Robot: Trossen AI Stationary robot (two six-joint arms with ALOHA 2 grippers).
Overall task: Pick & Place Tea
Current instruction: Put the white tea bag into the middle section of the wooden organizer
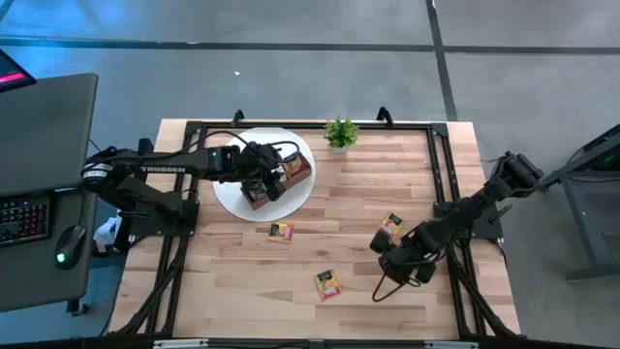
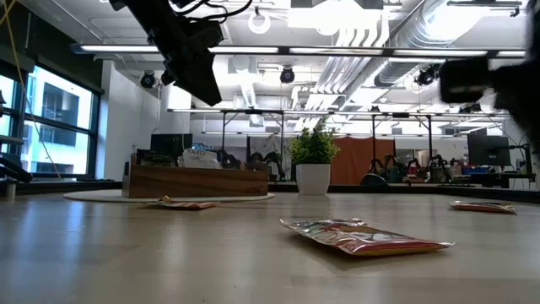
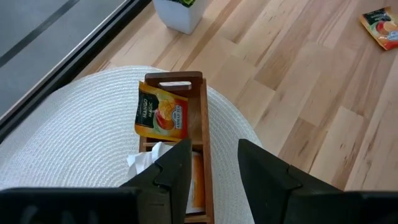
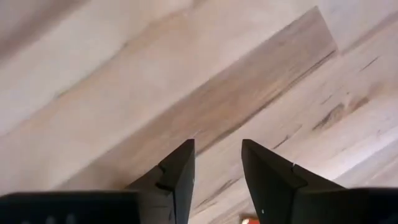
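Because each tea sachet is a thin foil-like packet lying nearly flat on the wood, it will likely be light, limp and a little slick, so a pincer would do best to come down over one edge or a puffed corner and nip it there rather than try to span the whole square. The left gripper (image 1: 262, 181) hangs over the wooden box (image 1: 288, 173) on the round white mat (image 1: 232, 199), fingers parted with nothing between them; in its wrist view a mango-printed sachet (image 3: 161, 115) leans in the compartment just ahead of the fingertips, with an orange packet and some white paper directly under them. The right gripper (image 1: 395, 254) is low over bare table, its fingers also apart and empty. Three sachets lie loose on the table: one (image 1: 390, 228) just beside the right gripper, toward the far edge; another (image 1: 327, 283) a little off toward the near edge; a third (image 1: 281, 231) roughly between the two grippers, nearer the mat. From table height the nearest packet (image 2: 363, 236) shows a slight bulge in the middle and crimped, flattened ends, which suggests the ends are the easier hold. A potted plant (image 1: 340, 133) stands beyond the box, well clear of both arms.
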